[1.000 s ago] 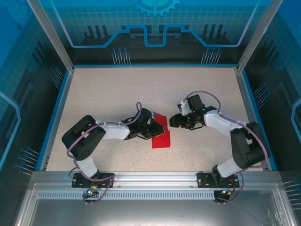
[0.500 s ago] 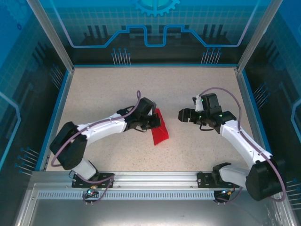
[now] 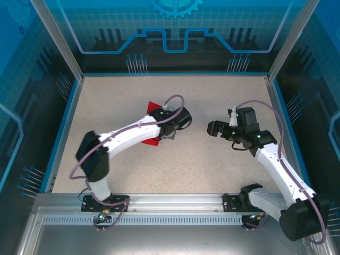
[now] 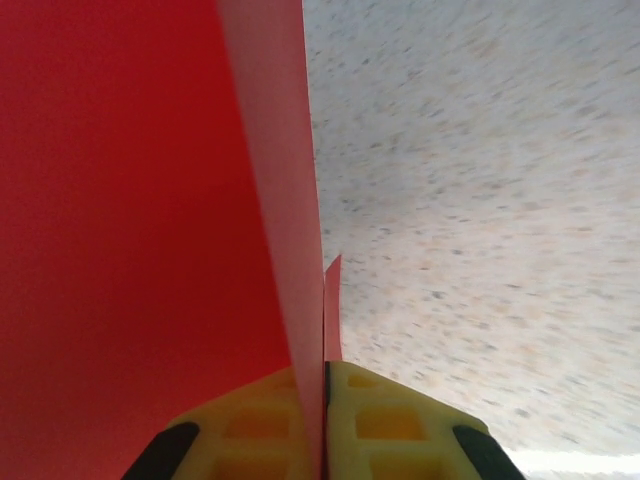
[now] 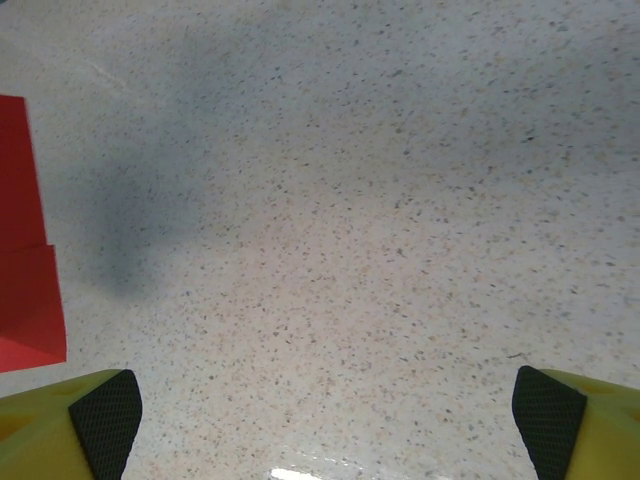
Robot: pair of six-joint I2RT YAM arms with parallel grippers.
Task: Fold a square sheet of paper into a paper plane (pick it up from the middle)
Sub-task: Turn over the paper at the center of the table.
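**Q:** Overhead view: what does your left gripper (image 3: pixel 161 136) hold?

**A:** It is clamped on the folded red sheet of paper (image 3: pixel 153 106). The sheet is a little left of the middle of the table (image 3: pixel 117 95), about midway between the near and far edges. My wrist covers most of the sheet, and red shows on either side of it.

**Q:** And the left wrist view?

**A:** My yellow fingers (image 4: pixel 385 420) meet with the paper's layers pinched between them. A broad panel stands on the left with a narrow flap just beside it, and the speckled surface lies beyond.

**Q:** Your right gripper (image 3: pixel 212 128)?

**A:** Its jaws are spread wide and hold nothing. It sits right of the table's middle, well apart from the sheet. In its wrist view the black pads (image 5: pixel 105 415) sit at the lower corners, and the red paper shows at the left border.
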